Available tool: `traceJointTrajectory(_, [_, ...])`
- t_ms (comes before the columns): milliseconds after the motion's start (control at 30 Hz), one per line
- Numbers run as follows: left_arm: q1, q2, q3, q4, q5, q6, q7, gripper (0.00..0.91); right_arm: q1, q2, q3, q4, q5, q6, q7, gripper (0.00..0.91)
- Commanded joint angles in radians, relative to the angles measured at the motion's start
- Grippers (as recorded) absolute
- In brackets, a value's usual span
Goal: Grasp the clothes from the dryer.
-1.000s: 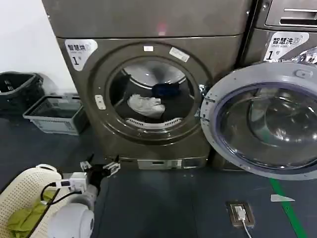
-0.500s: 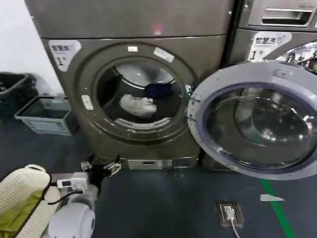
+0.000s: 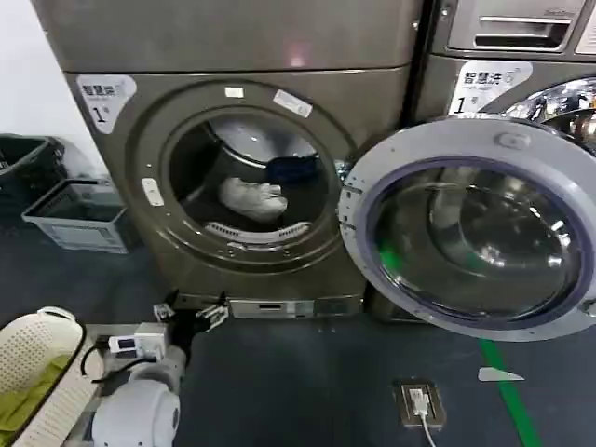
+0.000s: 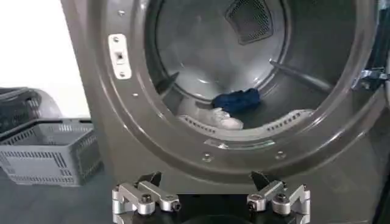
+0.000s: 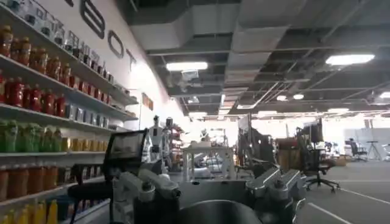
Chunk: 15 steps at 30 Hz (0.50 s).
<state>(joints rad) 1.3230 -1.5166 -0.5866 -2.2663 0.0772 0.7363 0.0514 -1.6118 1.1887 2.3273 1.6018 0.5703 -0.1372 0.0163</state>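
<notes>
the left arm (image 3: 140, 410) ends near in a rounded white-grey shell, with a small white box and a black cable on top. its left gripper (image 4: 210, 198) has silver metal fingers (image 4: 143, 198) with dark screws on a black base. the right gripper (image 5: 210, 189) has like grey fingers with round joints.

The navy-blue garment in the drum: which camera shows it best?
The left wrist view: the navy-blue garment lies unobstructed on the drum floor, just behind the white garment, framed by the dryer porthole. The head view shows it farther off and shadowed. The right wrist view faces the room instead.
</notes>
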Motion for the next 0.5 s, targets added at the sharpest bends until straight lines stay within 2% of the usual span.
traceJointTrajectory(33, [0.000, 0.002, 0.000, -0.001, 0.014, 0.049, 0.000, 0.907, -0.004, 0.007, -0.006, -0.010, 0.042, 0.044, 0.027, 0.907])
traceJointTrajectory(500, [0.001, 0.001, 0.004, -0.002, 0.005, 0.049, 0.001, 0.907, -0.008, 0.008, -0.003, -0.007, 0.042, 0.042, 0.043, 0.907])
